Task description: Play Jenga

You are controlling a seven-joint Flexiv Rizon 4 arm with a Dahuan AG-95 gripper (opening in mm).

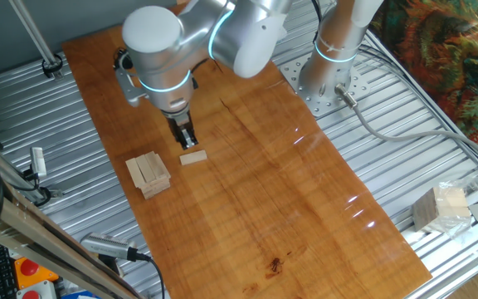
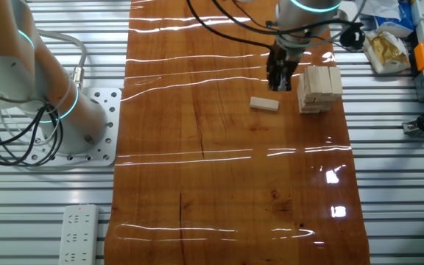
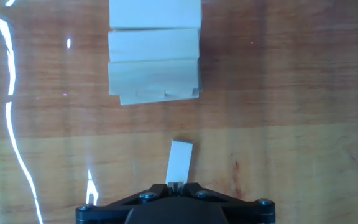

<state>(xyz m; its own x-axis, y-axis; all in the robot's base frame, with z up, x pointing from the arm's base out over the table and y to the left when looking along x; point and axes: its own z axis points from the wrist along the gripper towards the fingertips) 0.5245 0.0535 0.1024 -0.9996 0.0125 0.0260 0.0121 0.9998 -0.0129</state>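
The Jenga stack is a small low pile of pale wooden blocks on the brown table, also seen in the other fixed view and at the top of the hand view. One short loose block lies flat beside it, apart from it. My gripper hangs above the table over the loose block. Its fingertips are pressed together with nothing between them; the loose block lies on the table below them.
A larger pale cube bundle sits off the table on the metal frame at the right. A second arm's base stands at the table's far edge. A yellow bag and a power strip lie off the board.
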